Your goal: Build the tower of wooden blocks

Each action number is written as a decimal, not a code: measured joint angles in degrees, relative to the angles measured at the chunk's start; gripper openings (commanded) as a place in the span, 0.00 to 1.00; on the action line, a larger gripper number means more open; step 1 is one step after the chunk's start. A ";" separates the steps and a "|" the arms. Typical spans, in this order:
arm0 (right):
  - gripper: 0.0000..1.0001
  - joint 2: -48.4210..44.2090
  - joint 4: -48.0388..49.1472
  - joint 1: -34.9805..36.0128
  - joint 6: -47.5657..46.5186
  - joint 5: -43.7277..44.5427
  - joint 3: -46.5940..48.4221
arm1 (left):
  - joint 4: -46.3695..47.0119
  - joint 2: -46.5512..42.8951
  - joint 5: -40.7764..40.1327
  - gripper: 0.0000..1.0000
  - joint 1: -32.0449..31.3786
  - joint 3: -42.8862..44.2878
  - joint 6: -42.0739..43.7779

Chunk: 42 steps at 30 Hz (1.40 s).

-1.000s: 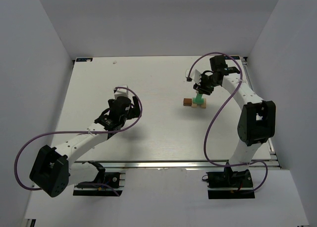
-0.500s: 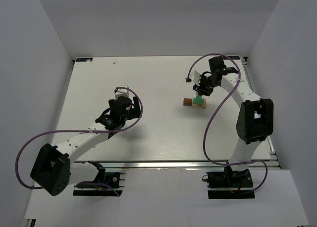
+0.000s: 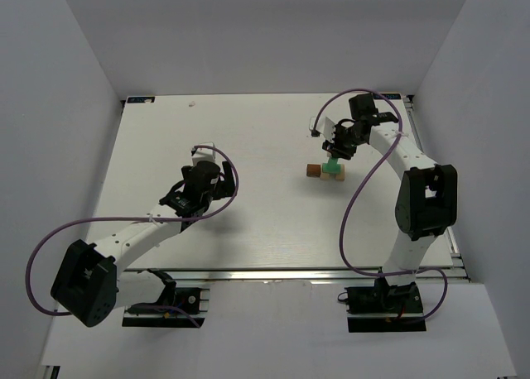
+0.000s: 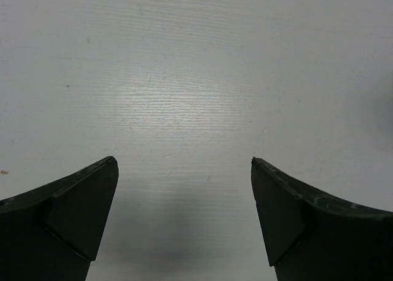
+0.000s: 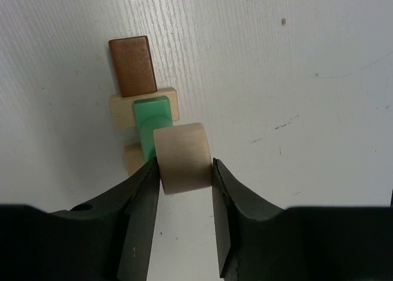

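Wood block tower (image 3: 330,171): from the top view I see one small cluster on the right half of the table (image 3: 248,131), toward the far side.
Colours from above: one brown block (image 3: 313,170) at the cluster's left, one green block (image 3: 333,165) beside it. The tan pieces are too small for me to count here.
Arms: two. The right arm (image 3: 414,189) reaches over the cluster, and the left arm (image 3: 141,234) bends over bare board, well apart from the blocks.
Room: white walls (image 3: 265,31) on three sides, white table.
Left wrist view: the left gripper (image 4: 184,164) is spread wide with nothing between its fingers, only white grained board below.
Right wrist view, count: three pale tan, one green, one brown — five I can see.
Layout: the brown block touches a flat tan block (image 5: 121,112). The green block lies across that one, and a second tan block (image 5: 131,159) pokes out beside the green.
Tool, right: the right gripper (image 5: 184,164) is closed onto the third tan block (image 5: 182,155), pinching it on both sides with its rounded face toward me, at the green's near end — whether they touch I can't tell.
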 measured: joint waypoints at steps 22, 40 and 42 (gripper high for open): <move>0.32 0.00 -0.15 0.00 -0.24 -0.22 -0.55 | 0.37 0.26 0.22 0.98 0.00 0.00 0.00; 0.57 0.00 -0.28 0.00 -0.28 -0.22 -0.70 | 0.39 0.74 0.50 0.98 0.00 0.00 0.00; 0.60 0.00 -0.33 0.00 -0.28 -0.24 -0.70 | 0.42 0.74 0.61 0.98 0.00 0.00 0.00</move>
